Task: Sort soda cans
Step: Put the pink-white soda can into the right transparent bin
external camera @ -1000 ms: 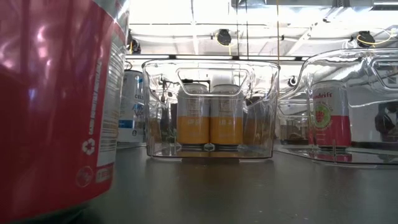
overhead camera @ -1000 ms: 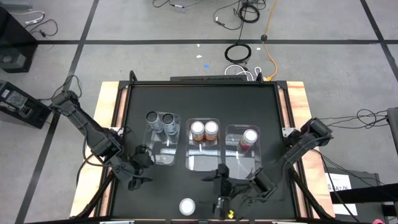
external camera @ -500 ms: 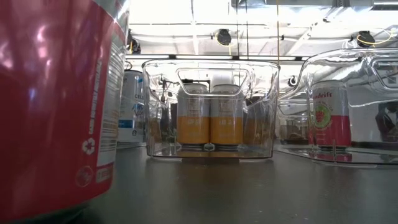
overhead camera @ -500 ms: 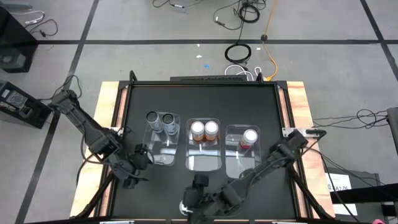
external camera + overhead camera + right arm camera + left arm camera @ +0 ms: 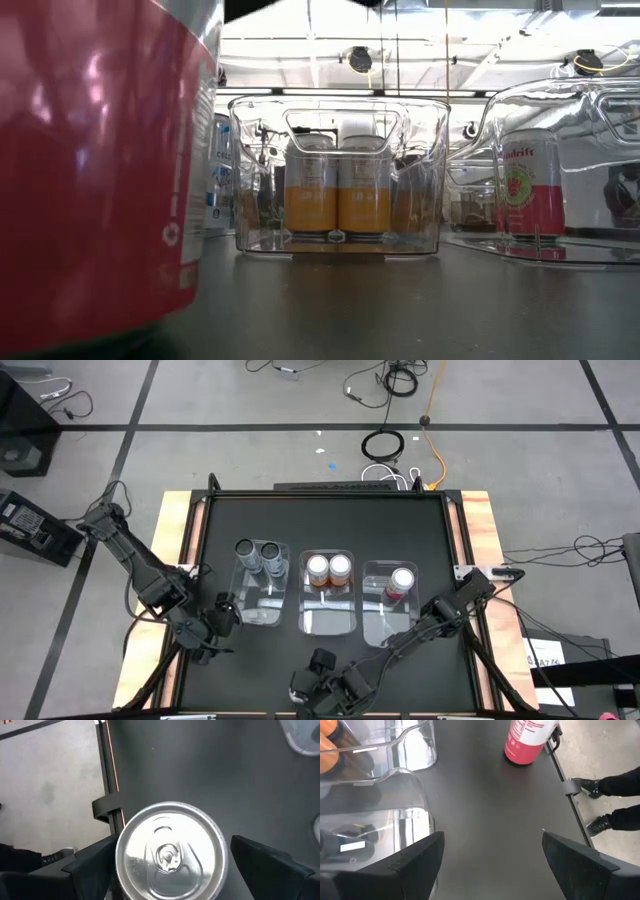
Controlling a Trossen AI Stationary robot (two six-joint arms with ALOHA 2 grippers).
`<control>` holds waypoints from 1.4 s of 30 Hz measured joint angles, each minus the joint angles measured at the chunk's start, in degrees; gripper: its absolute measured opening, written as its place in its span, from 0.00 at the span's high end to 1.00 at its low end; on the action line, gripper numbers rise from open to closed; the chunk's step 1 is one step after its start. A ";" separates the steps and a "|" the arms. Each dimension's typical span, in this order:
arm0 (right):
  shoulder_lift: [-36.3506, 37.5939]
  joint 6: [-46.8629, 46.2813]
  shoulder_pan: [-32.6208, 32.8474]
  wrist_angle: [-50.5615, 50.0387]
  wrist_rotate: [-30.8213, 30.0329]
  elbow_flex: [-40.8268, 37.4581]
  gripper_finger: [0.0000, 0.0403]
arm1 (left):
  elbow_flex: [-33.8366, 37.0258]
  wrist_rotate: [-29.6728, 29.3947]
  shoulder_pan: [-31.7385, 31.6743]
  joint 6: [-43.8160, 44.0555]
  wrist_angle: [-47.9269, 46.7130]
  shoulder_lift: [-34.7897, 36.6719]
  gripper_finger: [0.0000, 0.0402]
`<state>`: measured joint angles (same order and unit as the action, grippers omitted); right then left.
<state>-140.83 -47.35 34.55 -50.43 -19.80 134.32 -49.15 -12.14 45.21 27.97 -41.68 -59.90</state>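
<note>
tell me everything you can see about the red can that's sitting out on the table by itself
The red can stands upright on the black table near its front edge, outside the three clear bins. Its side is glossy red-pink with white print; its round silver top has an unopened pull tab. The right end effector is over it, open, one finger on either side; whether they touch cannot be told. Nothing else touches it.

Only partly readable text: "ndrift" in red letters on the white-and-pink cylindrical soda can (image 5: 531, 185) inside the clear plastic bin (image 5: 600, 170) at 3 o'clock, low view. Other can labels too blurred to read.
</note>
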 joint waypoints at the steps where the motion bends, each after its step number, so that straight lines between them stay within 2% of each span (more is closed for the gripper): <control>1: -0.44 -0.05 -0.15 0.07 0.43 0.00 0.08 | 0.00 0.00 -0.02 -0.06 -0.01 0.00 0.14; 7: -1.84 -2.04 -0.86 -0.78 0.78 -0.04 0.10 | 0.00 0.00 0.00 -0.33 0.00 -0.02 0.14; 14: -2.13 -3.05 -1.50 -0.85 0.45 -0.04 0.30 | 0.00 0.00 0.00 -0.29 0.12 0.00 0.14; 21: -1.22 -3.69 -1.60 -0.89 0.32 0.50 0.30 | 0.00 0.00 0.00 -0.26 0.64 0.00 0.14; 25: 2.57 -4.91 -1.13 -3.47 -1.46 0.50 0.30 | 0.00 -0.02 0.00 -0.29 0.76 0.00 0.14; 31: 10.46 -10.04 -0.62 -12.13 -6.57 0.74 0.30 | 0.00 -0.22 -0.02 -0.25 1.10 0.00 0.14; 37: 17.16 -17.31 -0.31 -25.06 -14.72 0.69 0.30 | 0.00 -4.92 -0.07 0.13 3.34 0.00 0.14; 42: 18.83 -25.58 -0.19 -39.67 -16.26 0.61 0.30 | 0.00 -8.75 -0.07 0.08 5.44 0.00 0.14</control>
<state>-121.99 -72.93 34.36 -90.11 -36.06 134.93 -49.15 -20.90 45.15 28.05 -36.24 -59.90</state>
